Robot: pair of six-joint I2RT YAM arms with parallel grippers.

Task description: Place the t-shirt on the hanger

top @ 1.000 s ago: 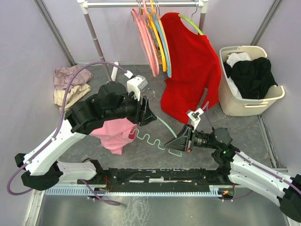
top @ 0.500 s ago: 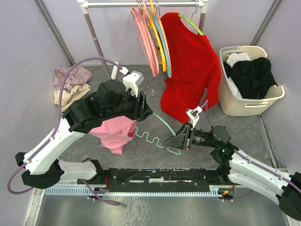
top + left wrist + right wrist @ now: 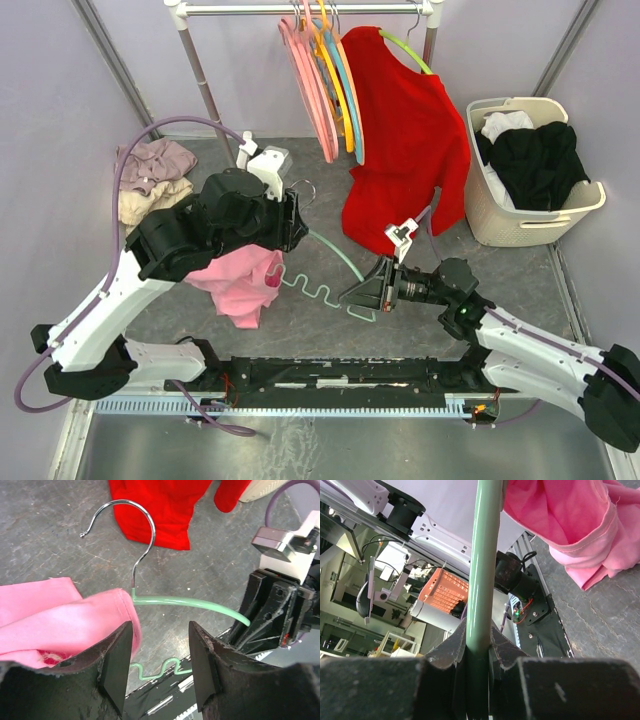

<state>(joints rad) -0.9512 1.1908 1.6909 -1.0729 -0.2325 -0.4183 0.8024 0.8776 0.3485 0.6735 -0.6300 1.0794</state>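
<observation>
The pink t-shirt (image 3: 240, 285) hangs bunched over the left end of the pale mint-green hanger (image 3: 335, 255), under my left arm. In the left wrist view the t-shirt (image 3: 55, 620) covers the hanger's left arm up to the neck. The metal hook (image 3: 135, 530) and the bare right arm of the hanger (image 3: 195, 602) stay exposed. My left gripper (image 3: 160, 627) (image 3: 293, 224) is open, its left finger against the pink cloth, nothing between the jaws. My right gripper (image 3: 358, 295) (image 3: 480, 630) is shut on the hanger's (image 3: 485, 555) right end, and the t-shirt (image 3: 570, 520) shows beyond it.
A clothes rail at the back carries several pink and coloured hangers (image 3: 320, 80) and a red shirt (image 3: 405, 140). A beige laundry basket (image 3: 500, 225) with dark and white clothes stands at the right. Folded beige garments (image 3: 150, 180) lie at the left by the rail post (image 3: 210, 105).
Both arms have carried the hanger and t-shirt a little to the left and away from the bases. The left jaws have narrowed slightly.
</observation>
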